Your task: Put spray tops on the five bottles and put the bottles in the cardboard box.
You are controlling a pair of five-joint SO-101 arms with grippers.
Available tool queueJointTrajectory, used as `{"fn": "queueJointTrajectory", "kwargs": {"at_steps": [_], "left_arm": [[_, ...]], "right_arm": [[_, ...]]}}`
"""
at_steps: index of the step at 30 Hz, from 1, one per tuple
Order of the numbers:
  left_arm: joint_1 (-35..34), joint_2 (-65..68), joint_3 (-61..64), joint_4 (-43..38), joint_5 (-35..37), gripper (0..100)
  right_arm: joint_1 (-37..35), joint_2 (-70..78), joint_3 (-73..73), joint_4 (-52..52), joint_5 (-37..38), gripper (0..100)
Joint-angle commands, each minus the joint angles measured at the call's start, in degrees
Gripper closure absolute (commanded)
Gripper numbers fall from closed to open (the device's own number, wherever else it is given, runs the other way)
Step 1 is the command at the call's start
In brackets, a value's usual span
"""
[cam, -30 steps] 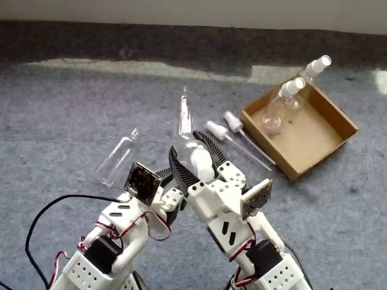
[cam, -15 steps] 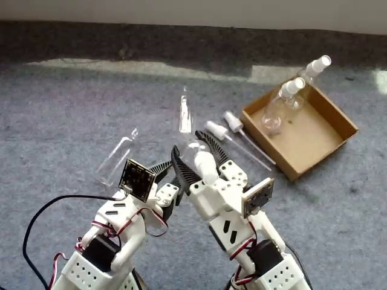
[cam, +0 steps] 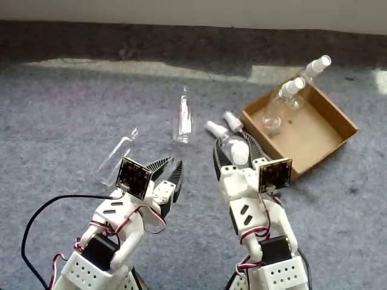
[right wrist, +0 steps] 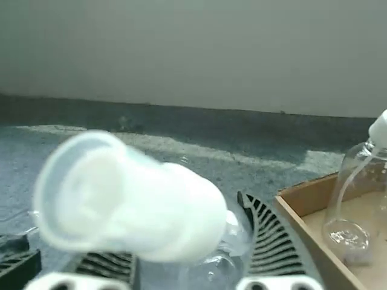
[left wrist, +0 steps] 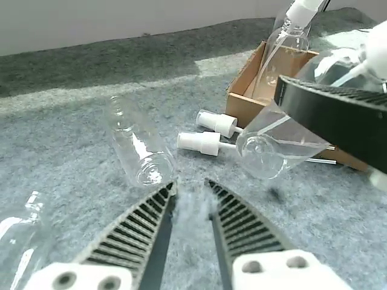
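Note:
My right gripper [cam: 234,144] is shut on a clear bottle [cam: 239,152] with a white spray top [right wrist: 133,199], held just left of the cardboard box [cam: 338,115]. In the left wrist view that bottle [left wrist: 272,142] hangs above the carpet. Two capped bottles [cam: 284,99] lean in the box's far corner. My left gripper [cam: 175,162] is open and holds nothing, low over the carpet. Two uncapped bottles lie on the carpet, one [cam: 184,115] ahead of it and one [cam: 118,158] to its left. Two loose spray tops [cam: 214,128] [cam: 233,119] lie between the arms and the box.
Grey carpet covers the whole work area, with a dark strip and a wall [cam: 193,12] at the far side. The box's near part [cam: 314,136] is bare. A black cable [cam: 42,217] loops by the left arm's base.
My right gripper has carried the capped bottle to the right, away from my left gripper and close to the box. My left gripper has stayed low, now apart from the bottle.

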Motion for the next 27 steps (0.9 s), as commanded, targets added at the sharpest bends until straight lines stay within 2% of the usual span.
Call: {"fn": "queueJointTrajectory", "kwargs": {"at_steps": [1, 6, 11, 16, 21, 27], "left_arm": [[-0.9, -0.7, 1.1, 0.0, -0.4, 95], [-1.3, -0.7, 1.1, 0.0, -0.5, 95], [-4.3, -0.7, 1.1, -0.3, -0.5, 95], [-4.3, -0.7, 1.1, -0.3, -0.5, 95], [-4.3, -0.7, 1.1, -0.3, -0.3, 95], [-4.3, -0.7, 1.1, -0.4, -0.2, 95]], "right_arm": [[3.6, -0.8, 0.1, 4.1, 2.4, 92.6], [8.3, -0.5, -7.7, 13.6, 6.4, 92.6], [13.9, -0.3, -15.7, 18.7, 9.0, 92.6], [20.4, -0.2, -25.4, 25.3, 13.0, 92.6], [28.7, -0.1, -30.1, 26.0, 16.6, 92.6], [32.7, 4.4, -31.3, 25.8, 18.0, 92.6]]}}
